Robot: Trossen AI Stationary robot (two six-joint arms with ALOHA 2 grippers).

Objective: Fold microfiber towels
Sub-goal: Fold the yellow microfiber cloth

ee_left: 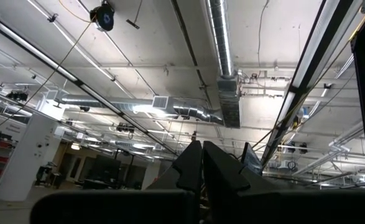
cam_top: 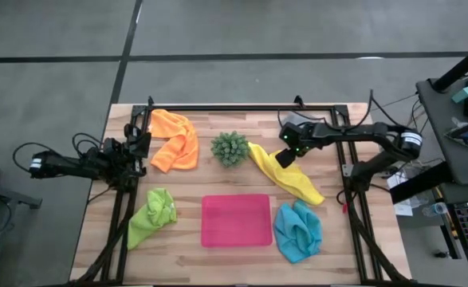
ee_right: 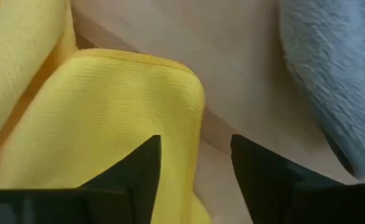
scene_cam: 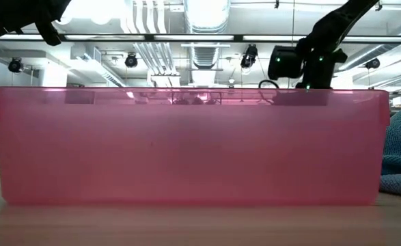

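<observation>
While I look along the table's near edge, the pink tray sits in the middle of it, with the light blue towel just beside it toward the right corner and the lime green towel toward the left corner. Farther in, the yellow towel runs diagonally across the right half, one end just beside the plant; the orange towel lies bunched near the far-left corner. The light blue towel also shows in the right wrist view, near the yellow one.

My right gripper hangs over the yellow towel's far end, its fingers parted over a corner of the cloth and holding nothing. To do this well, I judge I should pinch only that corner, not a bunched double layer, so the fold can be drawn flat.

My left gripper waits at the left edge, fingers pressed together, empty.
</observation>
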